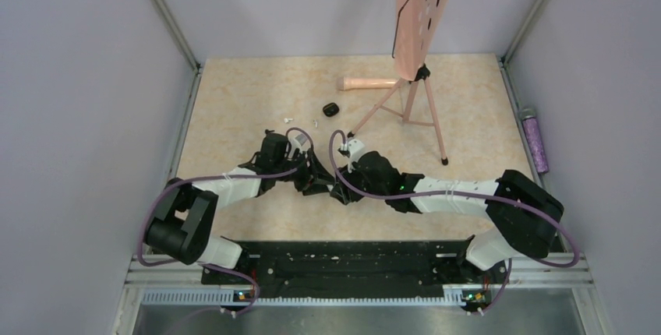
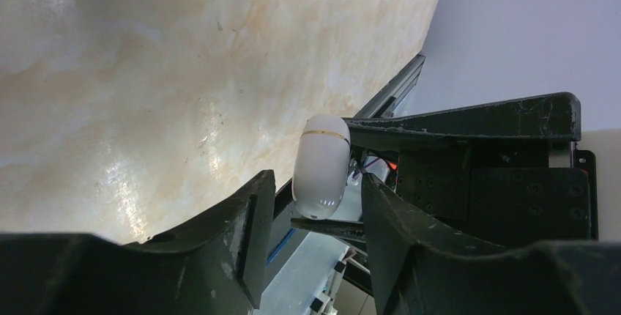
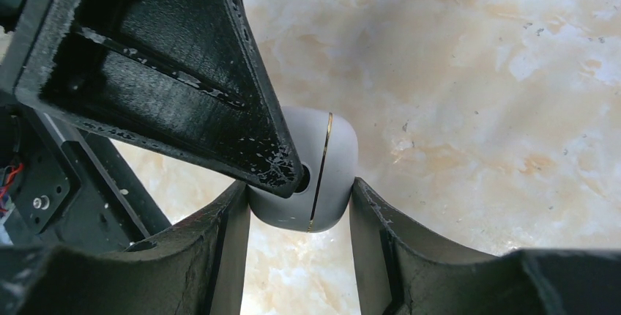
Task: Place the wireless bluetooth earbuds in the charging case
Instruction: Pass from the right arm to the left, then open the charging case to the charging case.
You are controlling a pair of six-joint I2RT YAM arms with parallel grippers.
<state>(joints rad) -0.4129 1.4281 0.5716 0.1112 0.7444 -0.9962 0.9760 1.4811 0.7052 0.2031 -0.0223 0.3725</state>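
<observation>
The charging case is a white oval shell with a thin gold seam, and its lid is down. My right gripper is shut on it and holds it above the table. My left gripper is open. Its fingertips stand on either side of the case's end, and one finger lies against the case. In the top view both grippers meet at the table's middle and hide the case. One small black rounded case lies on the table beyond them. Two small white earbuds lie there too.
A pink tripod with a perforated pink board stands at the back right, with a pink cylinder lying beside it. The white earbuds lie near the small black case. A purple bottle lies at the table's right edge.
</observation>
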